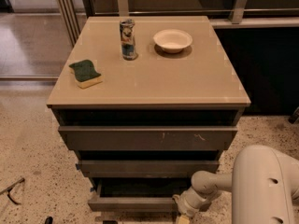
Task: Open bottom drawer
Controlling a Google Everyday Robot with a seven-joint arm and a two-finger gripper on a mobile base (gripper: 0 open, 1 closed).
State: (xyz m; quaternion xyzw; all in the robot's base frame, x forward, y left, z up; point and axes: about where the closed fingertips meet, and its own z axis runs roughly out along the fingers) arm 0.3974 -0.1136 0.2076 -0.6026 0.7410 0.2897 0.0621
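My gripper sits at the lower edge of view, against the right end of the bottom drawer, the lowest of the cabinet's three fronts. I cannot tell its state or whether it grips anything. The drawer front juts forward, with a dark gap behind it. The cabinet top carries a can, a bowl and a sponge.

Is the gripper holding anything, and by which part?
Cannot tell. The gripper is at the right end of the bottom drawer front, low in view; any hold there is hidden.
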